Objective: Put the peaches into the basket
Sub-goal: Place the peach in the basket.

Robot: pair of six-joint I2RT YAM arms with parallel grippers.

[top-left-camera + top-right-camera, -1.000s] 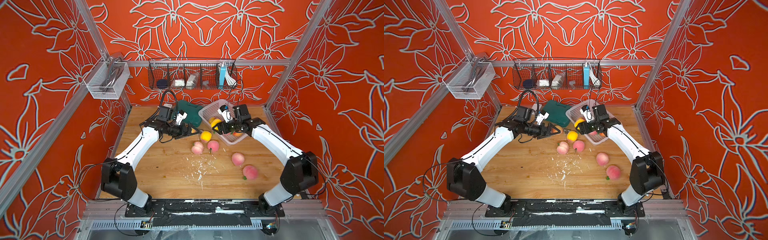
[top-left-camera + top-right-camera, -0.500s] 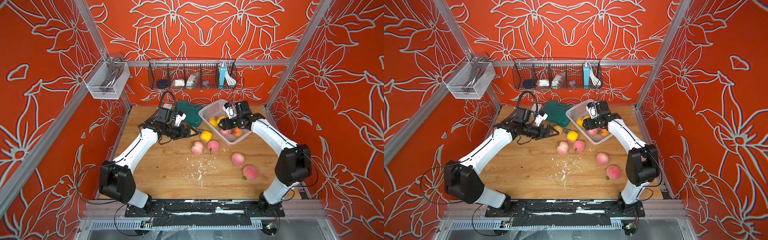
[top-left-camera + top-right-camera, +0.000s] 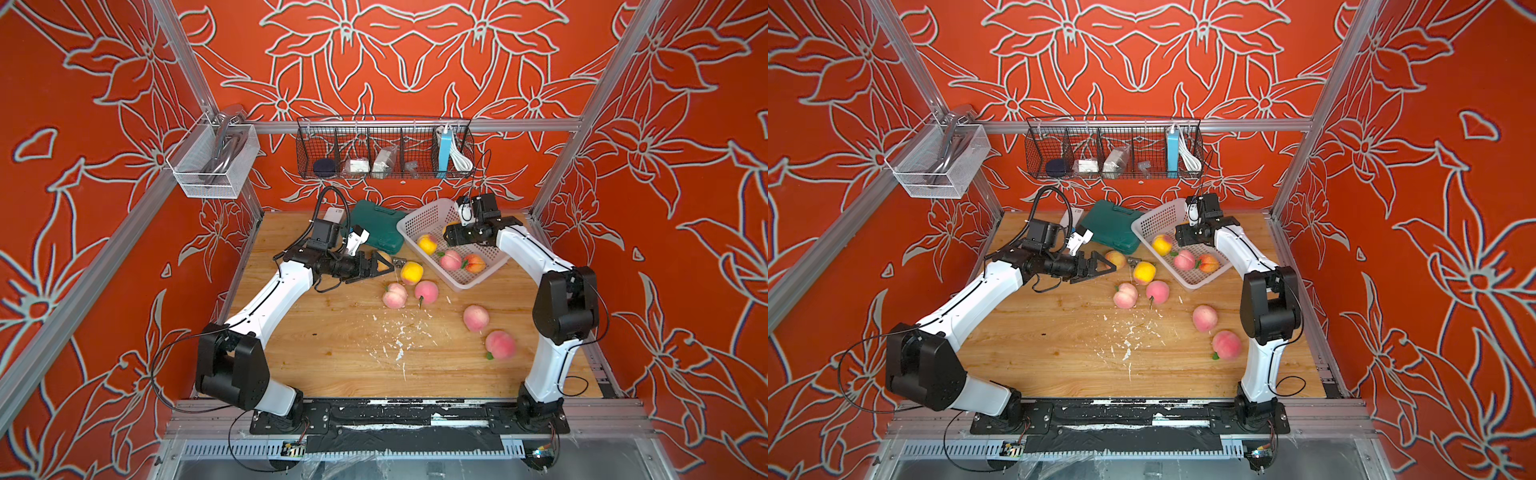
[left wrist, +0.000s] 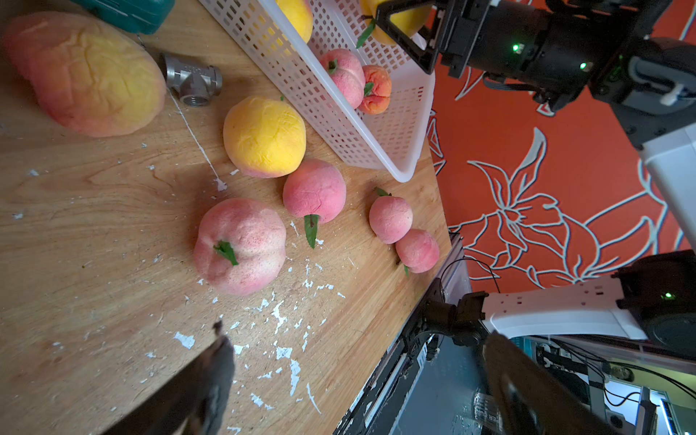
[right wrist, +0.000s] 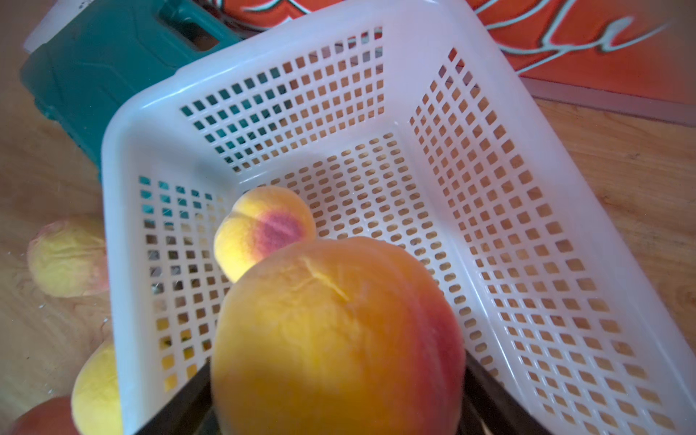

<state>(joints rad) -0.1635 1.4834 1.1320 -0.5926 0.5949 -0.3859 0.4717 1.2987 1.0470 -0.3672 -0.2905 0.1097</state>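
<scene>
- Orange-yellow and blushed, the held peach (image 5: 335,331) is seen between the jaws of the right gripper (image 3: 449,237). The jaws are spread wide around it, and it is carried above the floor of the basket (image 5: 124,150).
- Three peaches are already lying in the basket: a yellow basket peach (image 3: 427,244), a pink basket peach (image 3: 451,260) and an orange-red basket peach (image 3: 473,263).
- The left gripper (image 3: 1105,266) is set wide and empty, low over the wooden table (image 3: 332,353), just beside a blushed peach (image 3: 1115,259).
- A metal pipe fitting (image 4: 192,81) lies between that peach and a yellow table peach (image 4: 263,137).
- Four pink fruits are left out: a first pink peach (image 3: 395,295) and a second pink peach (image 3: 426,292) near the yellow one, and a third pink peach (image 3: 476,318) and a fourth pink peach (image 3: 500,344) nearer the right arm's base.
- If the held peach is let go from this height, it could bounce off the fruit below and be thrown over the low rim.
- The basket looks light and could be pushed or tipped if its wall is caught by a finger.
- The fitting could be pinched together with a peach if the left jaws are closed carelessly.
- Round fruit can be knocked into rolling, and the two nearest the table's side could be lost over it.
</scene>
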